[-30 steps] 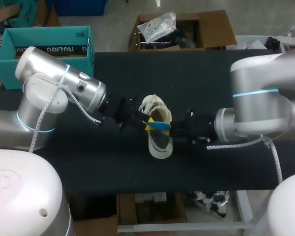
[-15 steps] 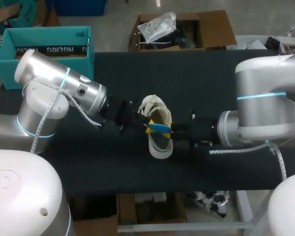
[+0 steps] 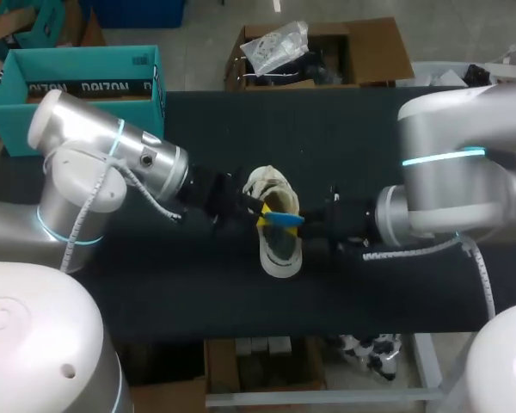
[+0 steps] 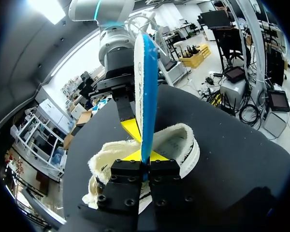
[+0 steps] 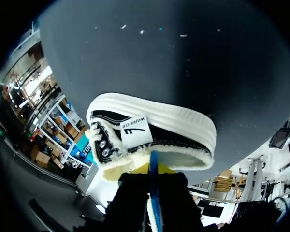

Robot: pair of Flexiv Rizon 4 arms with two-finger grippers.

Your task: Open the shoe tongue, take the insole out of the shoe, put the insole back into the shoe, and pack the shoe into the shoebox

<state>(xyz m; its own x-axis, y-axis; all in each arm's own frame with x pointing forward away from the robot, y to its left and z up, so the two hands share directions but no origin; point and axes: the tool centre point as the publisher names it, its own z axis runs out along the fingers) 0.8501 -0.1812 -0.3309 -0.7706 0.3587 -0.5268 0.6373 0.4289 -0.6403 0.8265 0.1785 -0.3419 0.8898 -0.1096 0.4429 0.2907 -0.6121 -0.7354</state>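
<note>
Elbow of the right arm (image 3: 451,168) swings in a touch, little else shifts. Thin blue foam insole (image 3: 281,218) stands upright, pinched at both side edges, left claw (image 3: 260,212) and right claw (image 3: 302,222) each clamped on it, white fleece-lined shoe (image 3: 279,249) just under them. Looks like the put-it-back step, next it needs tipping toe-first into the opening

Shoe (image 5: 154,126): fleecy cream cloth lining, matt black cloth side, ribbed white rubber sole wall.
Insole (image 4: 146,87): blue, smooth, faint sheen.
Counter (image 3: 370,138): black, matt, cloth-like.
Left arm (image 3: 103,151), right arm (image 3: 451,172): silver metal, satin gloss.
Left claw (image 3: 261,215): matt black body, yellow plastic-looking tips.
Shoebox (image 3: 86,73): teal cardboard, matt.
</note>
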